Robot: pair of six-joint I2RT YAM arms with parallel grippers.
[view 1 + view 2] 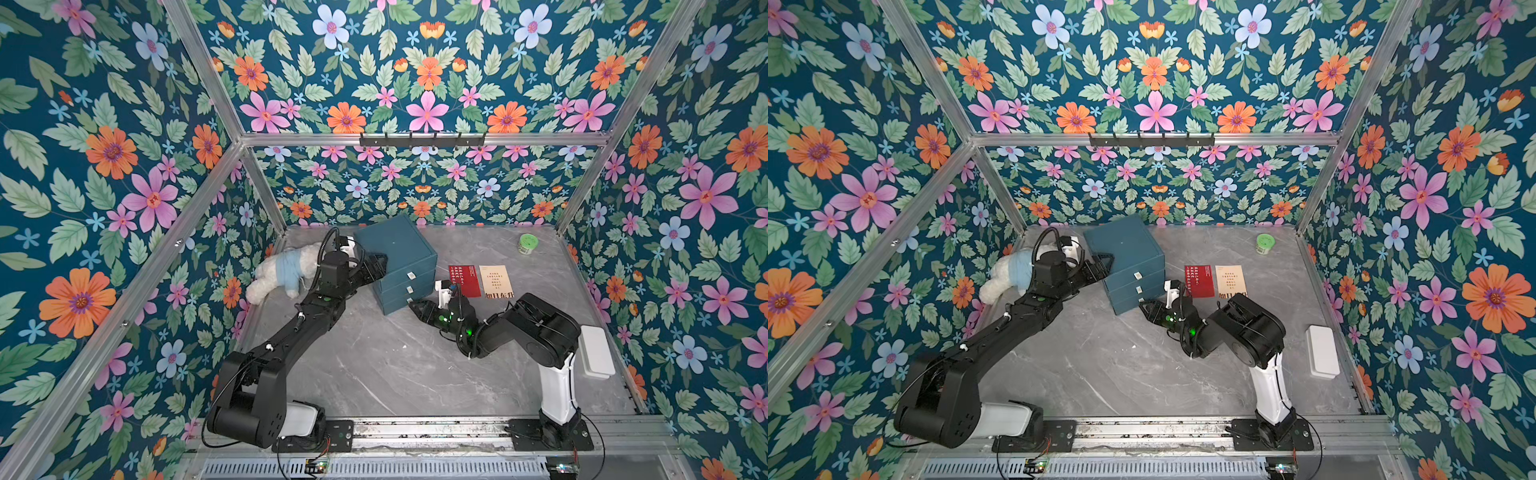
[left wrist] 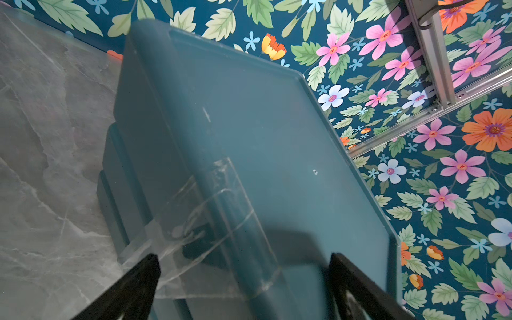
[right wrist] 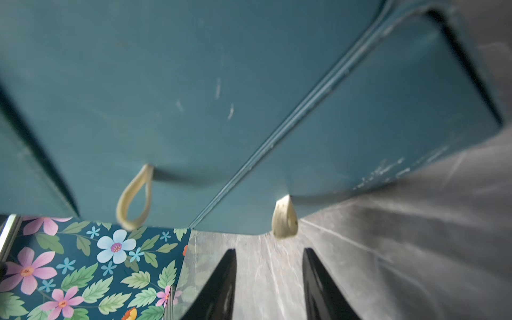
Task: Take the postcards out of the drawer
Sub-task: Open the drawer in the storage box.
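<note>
Approach, nothing gripped
My right tool (image 3: 268, 252), jaws apart and empty, could close short of the limp cream fabric loop (image 3: 285, 219) just ahead and slip off.

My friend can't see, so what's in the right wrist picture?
The right gripper's black jaws stand apart, empty, aimed at a cream loop handle on the bottom drawer of a teal chest. A second loop is on the drawer above. The grey table lies underneath.

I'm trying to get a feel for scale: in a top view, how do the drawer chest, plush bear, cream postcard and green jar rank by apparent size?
Largest first: drawer chest, plush bear (partly hidden by the left arm), cream postcard, green jar.
</note>
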